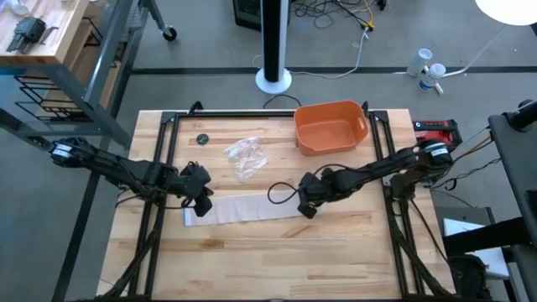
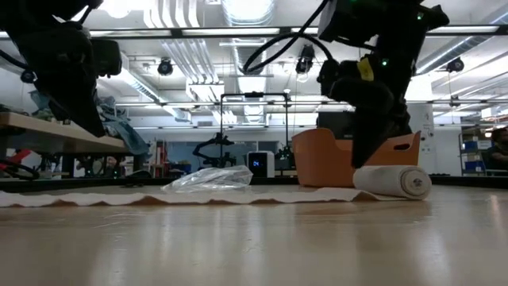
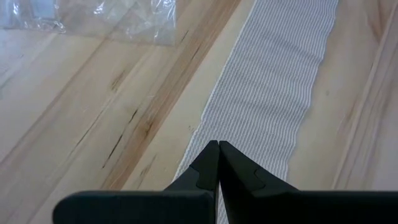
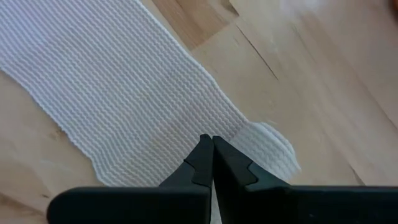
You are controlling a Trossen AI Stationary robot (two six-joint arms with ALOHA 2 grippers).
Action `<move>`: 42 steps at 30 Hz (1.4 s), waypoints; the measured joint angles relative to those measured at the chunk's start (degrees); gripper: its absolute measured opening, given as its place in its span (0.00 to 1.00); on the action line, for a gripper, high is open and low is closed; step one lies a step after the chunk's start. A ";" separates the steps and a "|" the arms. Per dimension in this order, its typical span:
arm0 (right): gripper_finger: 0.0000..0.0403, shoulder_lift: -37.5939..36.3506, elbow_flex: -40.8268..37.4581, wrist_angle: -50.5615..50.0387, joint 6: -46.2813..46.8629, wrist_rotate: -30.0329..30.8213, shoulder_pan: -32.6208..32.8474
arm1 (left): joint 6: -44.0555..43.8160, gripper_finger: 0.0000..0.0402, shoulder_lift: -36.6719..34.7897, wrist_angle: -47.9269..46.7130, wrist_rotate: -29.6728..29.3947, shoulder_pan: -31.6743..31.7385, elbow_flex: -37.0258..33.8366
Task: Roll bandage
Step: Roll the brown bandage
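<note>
The off-white bandage [image 1: 243, 207] lies flat along the table, left to right. Its right end is wound into a small roll [image 2: 393, 181] that rests on the wood. My right gripper [image 4: 211, 138] is shut, its tips at the roll where the flat strip [image 4: 124, 81] leaves it. My left gripper [image 3: 218, 144] is shut over the strip's left end [image 3: 273, 93]. In the low view the left arm's dark lower end [image 2: 87, 119] shows above the strip [image 2: 119, 198], with a gap between them. My right gripper sets its shut fingertips [image 2: 367, 159] against the roll's upper side [image 2: 377, 171], on the side facing the unrolled strip. The fingers slant down from above. The roll lies on its side on the table, its spiral end [image 2: 414, 183] facing the low camera.
An orange tub [image 1: 330, 126] stands at the back of the table, right of centre. A crumpled clear plastic wrapper [image 1: 246, 157] lies behind the strip's middle, and a small black disc [image 1: 202, 138] is farther left. Bare wood lies in front of the bandage.
</note>
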 joint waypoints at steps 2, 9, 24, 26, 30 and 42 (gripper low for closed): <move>0.00 -1.65 0.03 -1.42 0.18 0.00 0.00 | -0.30 0.00 0.00 0.01 0.00 0.00 0.00; 0.00 -8.39 -3.30 -10.25 5.50 -2.25 0.00 | -0.42 0.00 0.00 -0.09 0.00 0.00 0.00; 0.00 -12.88 -16.21 3.94 11.52 -5.56 0.00 | -0.42 0.00 0.00 0.04 -0.02 0.00 0.00; 0.00 -12.25 -16.57 5.65 11.50 -6.04 0.00 | -0.42 0.00 -0.02 0.08 -0.02 0.00 0.00; 0.00 -11.92 -16.51 8.39 11.12 -6.05 0.00 | -0.42 0.00 -0.02 0.08 -0.04 0.01 0.00; 0.00 -12.05 -16.24 13.84 10.45 -6.03 0.00 | -0.42 0.00 0.19 0.05 -0.04 0.00 0.00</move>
